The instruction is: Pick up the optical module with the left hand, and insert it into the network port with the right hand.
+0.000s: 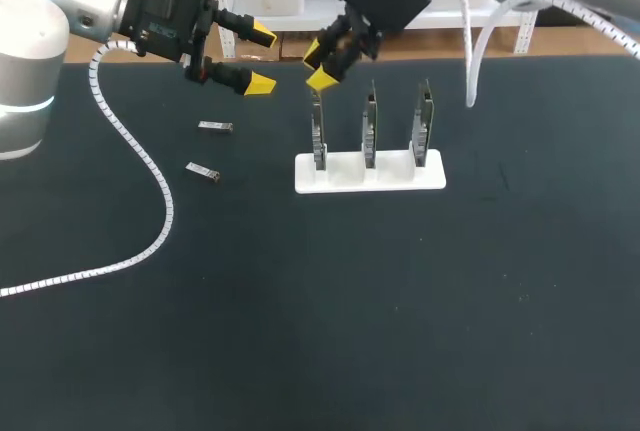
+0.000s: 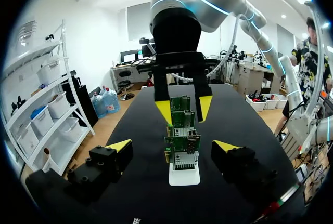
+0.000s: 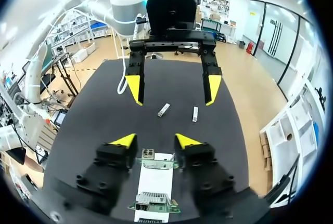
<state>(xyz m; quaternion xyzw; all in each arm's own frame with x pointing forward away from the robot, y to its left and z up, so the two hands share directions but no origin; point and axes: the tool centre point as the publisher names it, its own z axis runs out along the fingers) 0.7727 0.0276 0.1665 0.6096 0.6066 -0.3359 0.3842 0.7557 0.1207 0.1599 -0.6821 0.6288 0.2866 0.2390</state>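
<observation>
White rack (image 1: 345,177): right gripper (image 1: 318,64) above, fingers apart.
Left gripper (image 1: 262,58): spread, empty; best dropped squarely across optical module (image 1: 215,128) left of rack.

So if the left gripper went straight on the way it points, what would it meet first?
Probably the nearest green circuit board in the white stand, or the right gripper just above it; depth is unclear.

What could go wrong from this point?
1. The right gripper straddles the end board in the white stand, half open and closing; a sideways move may knock or tip it.
2. The left gripper hangs open near the right one; they might collide.
3. The farther module and nearer module lie flat; a pinch may slip off.
</observation>
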